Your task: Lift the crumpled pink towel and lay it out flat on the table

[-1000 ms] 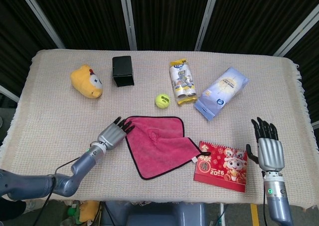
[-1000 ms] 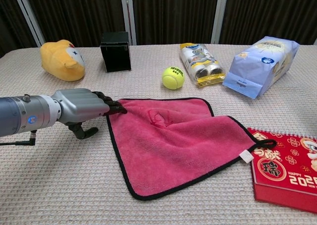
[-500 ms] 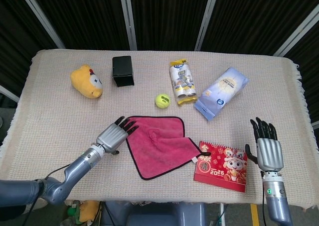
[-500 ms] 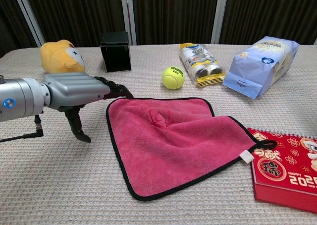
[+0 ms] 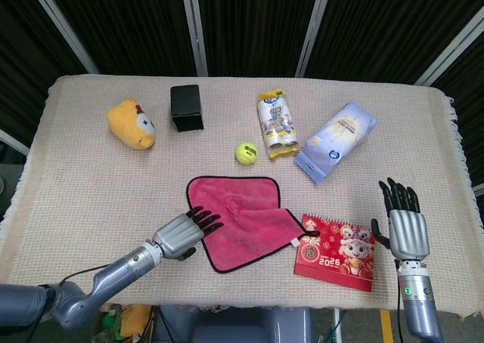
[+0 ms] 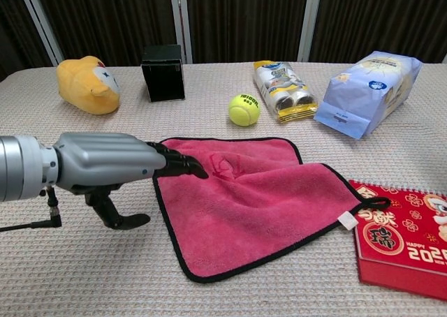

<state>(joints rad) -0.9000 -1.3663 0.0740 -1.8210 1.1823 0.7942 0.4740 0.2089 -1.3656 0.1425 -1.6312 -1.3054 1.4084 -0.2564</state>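
- Since a second ago the left robot hand point(image 5: 184, 235) has slid from the towel's far left corner down to its left edge, nearer the robot; in the chest view point(image 6: 105, 165) it now fills more of the frame.
- Its fingers point(image 6: 180, 165) are stretched out and apart over the towel's left border, holding nothing; whether the tips touch the cloth cannot be told. The thumb hangs down beside the towel.
- The right robot hand point(image 5: 407, 226) has not shifted: it is near the desk's right front corner, fingers straight and slightly spread, nothing in it. It shows in the head view only.
- The pink towel point(image 5: 240, 218) lies spread on the desk point(image 5: 91, 177), front of centre, with a small pucker near its far edge and a black trim all round; it looks unchanged.
- A red calendar point(image 5: 338, 261) lies just right of the towel, touching its corner loop.
- Behind the towel is a tennis ball point(image 5: 246, 152); beyond it a yellow-ended wrapped pack point(image 5: 275, 125) and a pale blue bag point(image 5: 336, 140).
- Well apart at the far left are a black box point(image 5: 186, 107) and a yellow plush toy point(image 5: 132, 123).
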